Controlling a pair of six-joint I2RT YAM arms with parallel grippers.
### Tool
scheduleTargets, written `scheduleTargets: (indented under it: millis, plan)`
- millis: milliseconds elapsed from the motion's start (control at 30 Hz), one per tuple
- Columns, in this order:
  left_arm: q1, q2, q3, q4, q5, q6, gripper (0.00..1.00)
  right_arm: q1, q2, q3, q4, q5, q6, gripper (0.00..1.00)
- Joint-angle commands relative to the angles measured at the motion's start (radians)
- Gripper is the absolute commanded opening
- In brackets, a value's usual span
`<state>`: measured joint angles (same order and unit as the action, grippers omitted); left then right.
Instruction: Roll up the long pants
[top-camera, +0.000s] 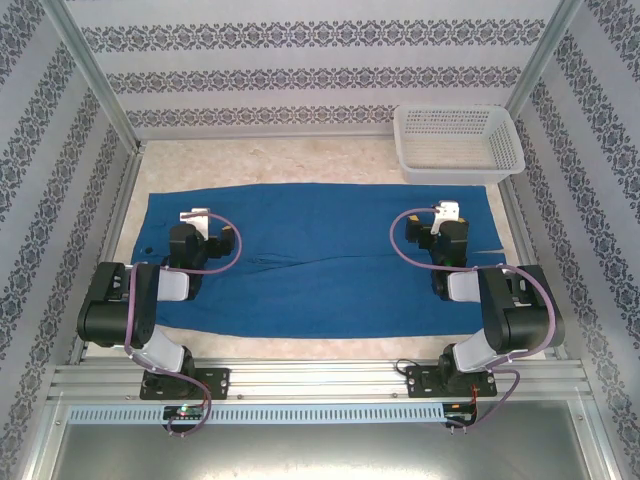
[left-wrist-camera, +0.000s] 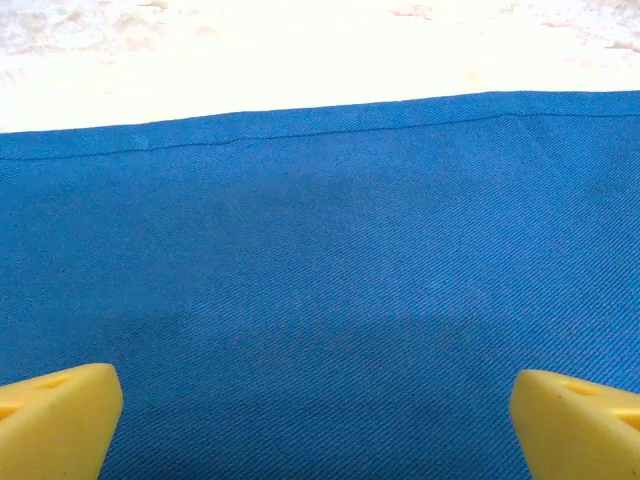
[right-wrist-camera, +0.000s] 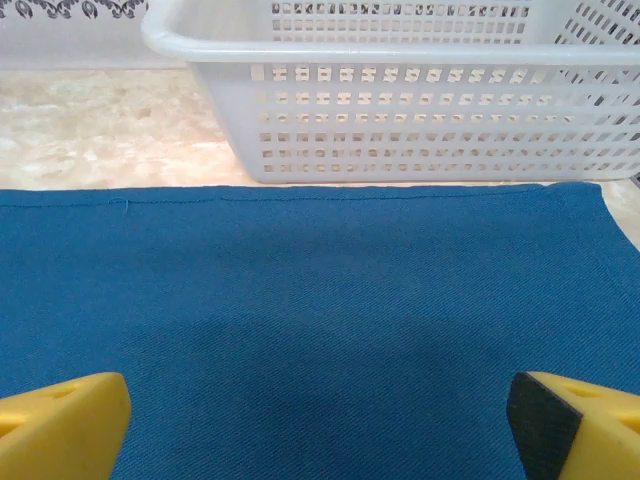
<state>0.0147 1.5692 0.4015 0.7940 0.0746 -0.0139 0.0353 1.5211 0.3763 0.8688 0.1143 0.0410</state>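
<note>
The pale marbled table (top-camera: 300, 165) carries the long pants (top-camera: 330, 270), spread flat across nearly its whole width, their far edge lying just in front of the white mesh basket (top-camera: 458, 140) in the far right corner. The left gripper (left-wrist-camera: 315, 400) hangs over the left part of the blue fabric. The right gripper (right-wrist-camera: 320, 415) hangs over the right part near the basket, both with jaws spread wide and grasping nothing.
</note>
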Motion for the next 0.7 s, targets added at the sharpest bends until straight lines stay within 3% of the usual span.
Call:
scheduleTargets:
  millis: [0,667]
  plan:
    - [0.004,-0.007,0.017,0.027,0.002,0.010,1.00,-0.002,-0.013,0.002,0.032,-0.007,-0.006,0.98]
    - [0.004,-0.005,0.019,0.025,0.002,0.010,1.00,-0.001,-0.014,0.007,0.024,-0.058,-0.026,0.98]
